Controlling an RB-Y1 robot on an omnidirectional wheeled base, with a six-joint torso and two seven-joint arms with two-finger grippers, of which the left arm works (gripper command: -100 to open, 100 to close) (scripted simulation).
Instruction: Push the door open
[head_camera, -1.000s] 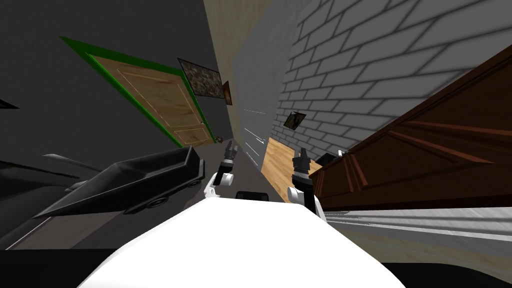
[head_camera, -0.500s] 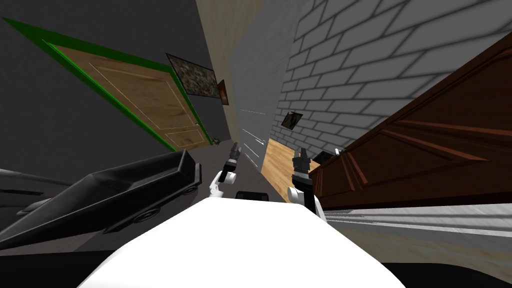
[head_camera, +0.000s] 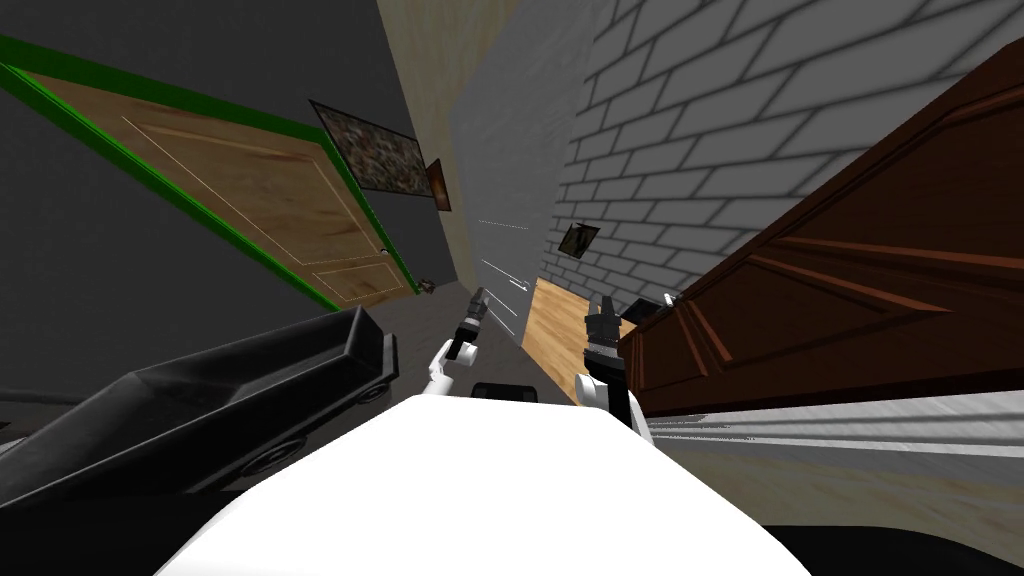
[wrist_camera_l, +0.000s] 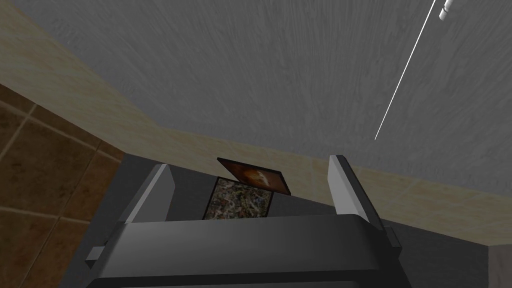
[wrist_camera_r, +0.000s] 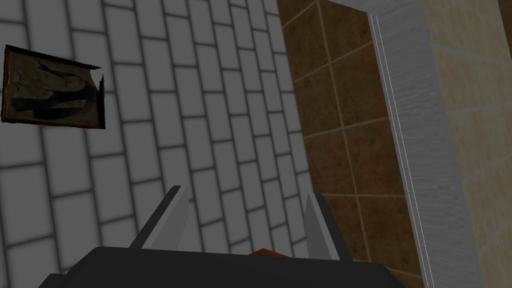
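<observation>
A grey door (head_camera: 505, 170) with thin white lines and a small white handle (head_camera: 520, 286) stands ahead, edge-on between a beige wall and a grey brick wall. My left gripper (head_camera: 480, 298) is stretched toward it, just short of its lower part. In the left wrist view the grey door (wrist_camera_l: 300, 75) lies beyond the open left gripper (wrist_camera_l: 248, 192), its handle (wrist_camera_l: 445, 10) far off to one side. Nothing is between the fingers (wrist_camera_l: 345, 190). My right gripper (head_camera: 604, 305) is held up near the brown door; the right gripper (wrist_camera_r: 245, 220) is open and empty.
A black wheeled cart (head_camera: 250, 390) stands close on my left. A dark brown wooden door (head_camera: 850, 310) crowds my right. A wooden door in a green frame (head_camera: 250, 190) and one picture (head_camera: 375, 155) are on the dark left wall, and another picture is on the beige wall. Light wood floor (head_camera: 550, 325) shows past the grey door.
I have moved forward, so the cart and the green-framed door slid left and grew. My left arm has reached forward and to the right, toward the grey door. The right arm has kept its pose.
</observation>
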